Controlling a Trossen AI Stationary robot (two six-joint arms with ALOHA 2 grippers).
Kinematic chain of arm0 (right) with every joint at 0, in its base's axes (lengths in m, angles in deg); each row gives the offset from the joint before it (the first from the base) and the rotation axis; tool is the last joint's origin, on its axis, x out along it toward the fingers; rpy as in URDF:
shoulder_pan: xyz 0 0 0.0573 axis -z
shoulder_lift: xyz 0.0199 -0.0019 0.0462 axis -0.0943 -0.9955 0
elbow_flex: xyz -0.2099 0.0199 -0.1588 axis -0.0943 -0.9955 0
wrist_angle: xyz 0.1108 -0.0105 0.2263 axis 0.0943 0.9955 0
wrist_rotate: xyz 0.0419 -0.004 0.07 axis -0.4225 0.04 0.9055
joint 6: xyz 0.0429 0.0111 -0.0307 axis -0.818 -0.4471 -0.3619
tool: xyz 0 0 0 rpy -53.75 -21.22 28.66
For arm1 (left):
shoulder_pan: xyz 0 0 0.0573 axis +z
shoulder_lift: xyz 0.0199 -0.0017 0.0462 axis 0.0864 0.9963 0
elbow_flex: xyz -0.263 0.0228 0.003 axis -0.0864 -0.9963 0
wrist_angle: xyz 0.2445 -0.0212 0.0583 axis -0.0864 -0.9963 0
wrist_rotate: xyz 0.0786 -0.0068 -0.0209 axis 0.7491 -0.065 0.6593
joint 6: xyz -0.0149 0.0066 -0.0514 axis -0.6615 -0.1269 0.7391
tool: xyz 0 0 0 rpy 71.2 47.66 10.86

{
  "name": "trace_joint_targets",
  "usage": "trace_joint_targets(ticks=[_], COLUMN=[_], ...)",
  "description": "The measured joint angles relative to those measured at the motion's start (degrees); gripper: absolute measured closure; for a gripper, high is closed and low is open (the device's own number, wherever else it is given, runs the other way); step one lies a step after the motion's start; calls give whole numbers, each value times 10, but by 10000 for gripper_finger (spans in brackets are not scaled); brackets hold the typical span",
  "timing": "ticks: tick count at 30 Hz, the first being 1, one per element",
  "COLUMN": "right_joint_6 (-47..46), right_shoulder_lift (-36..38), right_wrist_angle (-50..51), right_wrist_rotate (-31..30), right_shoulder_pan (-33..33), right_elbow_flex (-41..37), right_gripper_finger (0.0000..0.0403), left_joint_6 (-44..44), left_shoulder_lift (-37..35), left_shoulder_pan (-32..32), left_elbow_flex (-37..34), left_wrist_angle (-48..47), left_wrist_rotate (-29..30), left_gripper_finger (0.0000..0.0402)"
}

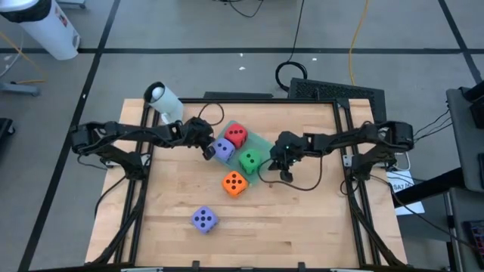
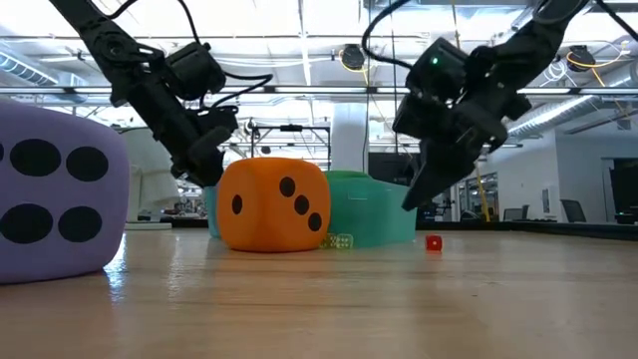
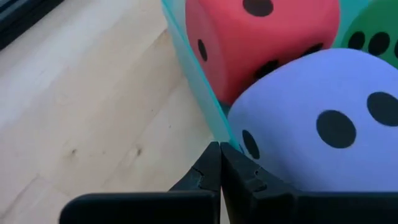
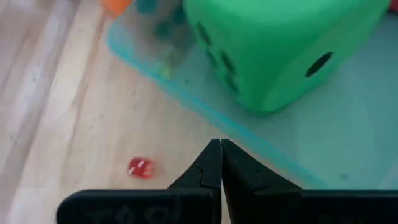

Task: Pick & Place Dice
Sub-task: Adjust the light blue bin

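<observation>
Hovering at the tray's nine o'clock edge, my left gripper (image 1: 206,149) has its fingers pressed together on nothing, tips just beside the lavender die (image 1: 222,148), which sits at the teal tray's (image 3: 186,46) rim, touching the red die (image 1: 236,135) at its one o'clock. That rim is a thin wall, so I judge any push here could nudge the tray. Down at six o'clock on the table (image 1: 302,227) the second purple die (image 1: 204,219) sits alone, well apart, with bare wood all around it: the easiest pick. The orange die (image 1: 234,183) lies just outside the tray, near its six o'clock edge. The green die (image 1: 249,160) sits inside. My right gripper (image 1: 286,174), closed and empty too, hangs above the tray's three o'clock edge, a tiny red die (image 4: 141,167) on the wood nearby.
</observation>
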Motion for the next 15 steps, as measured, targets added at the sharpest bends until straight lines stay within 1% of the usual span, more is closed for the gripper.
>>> trace_joint_targets(ticks=[8, 15], right_joint_6=[-11, 2], right_shoulder_lift=[-13, -13], right_wrist_angle=[-17, -24], right_wrist_rotate=[-22, -33], right_shoulder_pan=[66, 136], right_elbow_flex=[-1, -1], right_gripper_finger=[403, 403], left_joint_6=[11, 8], left_shoulder_lift=[14, 32], left_shoulder_pan=[-20, -14], left_elbow_flex=[0, 0], left_wrist_angle=[11, 36], left_wrist_rotate=[31, 35], left_gripper_finger=[396, 396])
